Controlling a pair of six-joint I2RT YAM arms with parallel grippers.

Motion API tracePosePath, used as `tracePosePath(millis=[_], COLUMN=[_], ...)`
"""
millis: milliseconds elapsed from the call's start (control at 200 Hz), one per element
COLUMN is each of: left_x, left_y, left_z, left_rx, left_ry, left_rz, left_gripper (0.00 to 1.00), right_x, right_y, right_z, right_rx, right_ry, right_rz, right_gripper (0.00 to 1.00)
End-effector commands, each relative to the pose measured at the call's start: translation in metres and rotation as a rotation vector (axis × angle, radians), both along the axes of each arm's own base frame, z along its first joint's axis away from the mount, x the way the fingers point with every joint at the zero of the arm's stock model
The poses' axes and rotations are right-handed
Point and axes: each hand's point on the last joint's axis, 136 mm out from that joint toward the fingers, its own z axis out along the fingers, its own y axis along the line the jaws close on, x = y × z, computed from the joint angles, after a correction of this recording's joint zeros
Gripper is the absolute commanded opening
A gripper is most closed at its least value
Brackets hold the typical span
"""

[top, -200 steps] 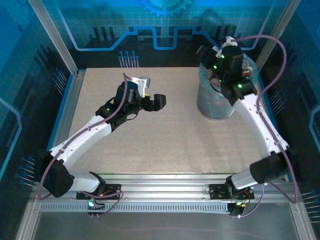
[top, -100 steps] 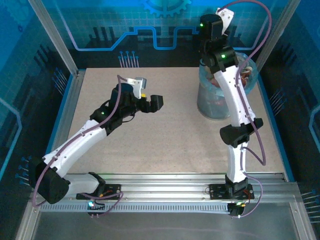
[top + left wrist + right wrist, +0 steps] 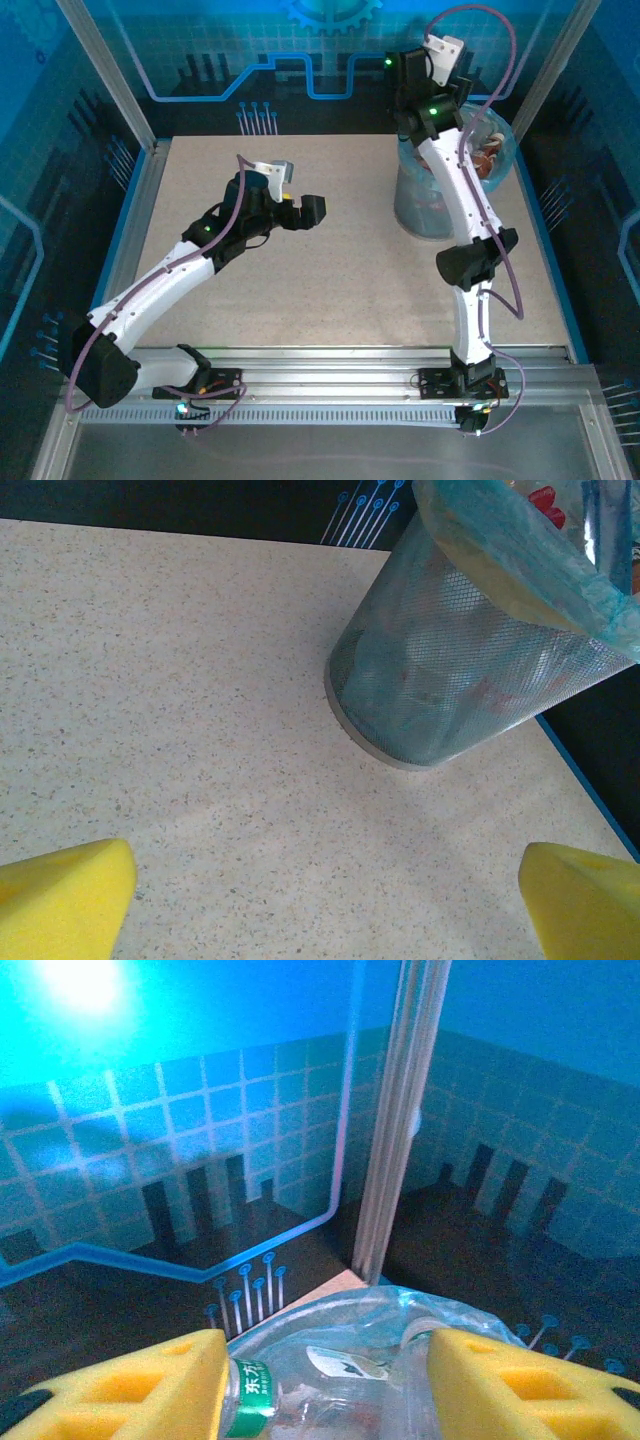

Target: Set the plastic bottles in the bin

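The bin (image 3: 428, 205) stands at the back right of the table, a grey mesh bin (image 3: 450, 680) lined with a light-blue bag. Plastic bottles (image 3: 490, 150) are piled inside it up to the rim. My right gripper (image 3: 405, 70) is held high above the bin's far-left rim. In the right wrist view its yellow fingers (image 3: 130, 1385) stand part-way apart, and nothing is gripped between them. Below them lie a clear bottle with a green label (image 3: 300, 1390) and the bag's rim (image 3: 330, 1305). My left gripper (image 3: 305, 212) hovers over mid-table, open wide and empty (image 3: 325, 880).
The speckled tabletop (image 3: 330, 270) is bordered by blue rails and aluminium posts (image 3: 110, 75). A corner post (image 3: 400, 1120) rises just behind the bin. The right arm's elbow (image 3: 475, 260) juts out in front of the bin.
My right arm has turned its gripper and moved it sideways above the bin, and its elbow has swung inwards. The left arm has barely shifted.
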Motion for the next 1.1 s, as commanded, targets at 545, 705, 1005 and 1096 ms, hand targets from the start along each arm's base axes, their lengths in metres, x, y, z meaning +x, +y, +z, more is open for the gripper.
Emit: tracePosePath(millis=[545,705,1005,1096], left_x=[0.006,0.012,0.022,0.022], left_y=[-0.012,-0.018,-0.011,-0.006], left_z=[-0.011,-0.009,0.003,0.01], left_rx=[-0.017,-0.018,0.031,0.04], left_ry=[0.086,0.104,0.03,-0.001], left_rz=[-0.024,-0.03,0.002,0.015], left_gripper=[0.98,0.98,0.99,0.99], right_x=[-0.08,-0.081,-0.065,-0.068], right_y=[-0.042,-0.051,-0.019,-0.013], right_z=[-0.055,-0.067,-0.06,-0.059], right_rx=[-0.024,0.022,0.136,0.196], right_ry=[-0.029,-0.007,-0.007,-0.015], right_rz=[-0.282,-0.279,-0.046,0.024], right_gripper=[0.68,0.69,0.78,0.82])
